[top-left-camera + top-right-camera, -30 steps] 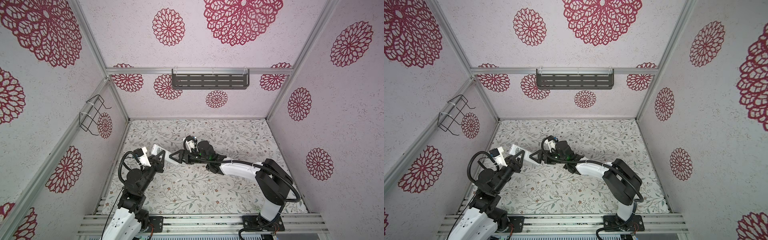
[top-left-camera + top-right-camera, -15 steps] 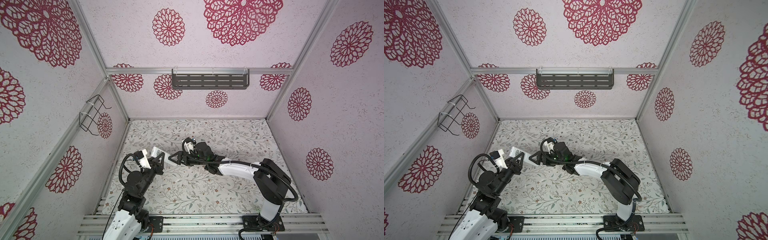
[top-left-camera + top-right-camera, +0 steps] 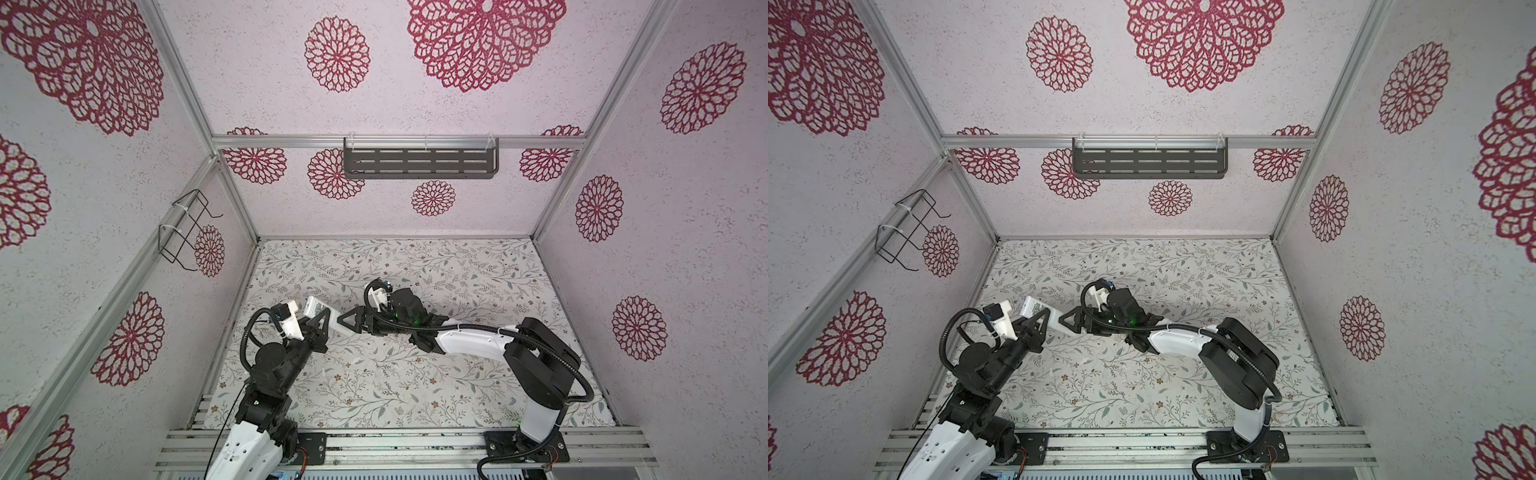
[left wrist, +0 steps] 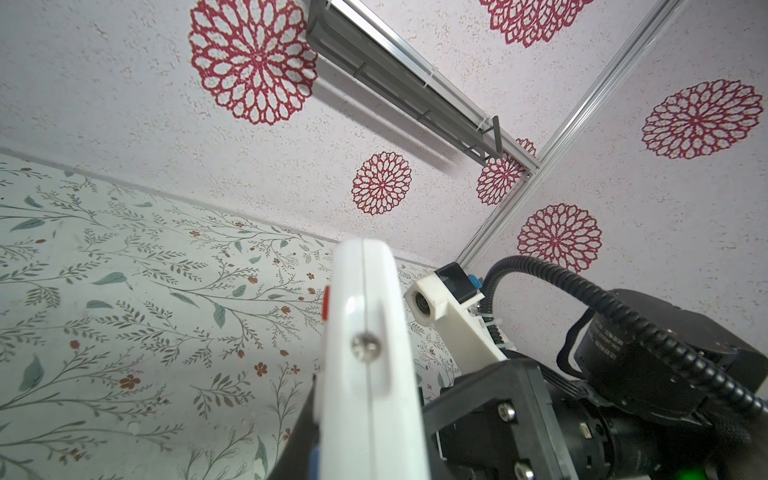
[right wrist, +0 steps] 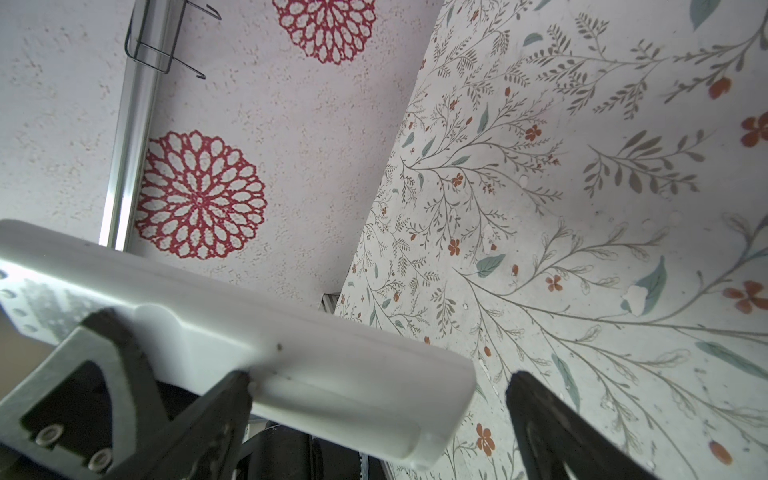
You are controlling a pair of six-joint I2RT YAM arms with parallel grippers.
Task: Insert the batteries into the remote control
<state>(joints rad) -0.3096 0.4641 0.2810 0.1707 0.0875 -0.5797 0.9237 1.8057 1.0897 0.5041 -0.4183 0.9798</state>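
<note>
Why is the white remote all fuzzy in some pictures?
Right wrist view: the remote control sits very near the lens, so its label smears; left wrist view: it looms large, and its screw looks blurred; both top views: small but sharp.

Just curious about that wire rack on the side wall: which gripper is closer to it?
Left. The left gripper, shut on the remote control, is on the same side as the wire rack; the right gripper, open around the remote's other end, is farther toward the middle.

Slim white remote control [image 3: 316, 308] aloft, tilted, printed label on upward face.
</note>
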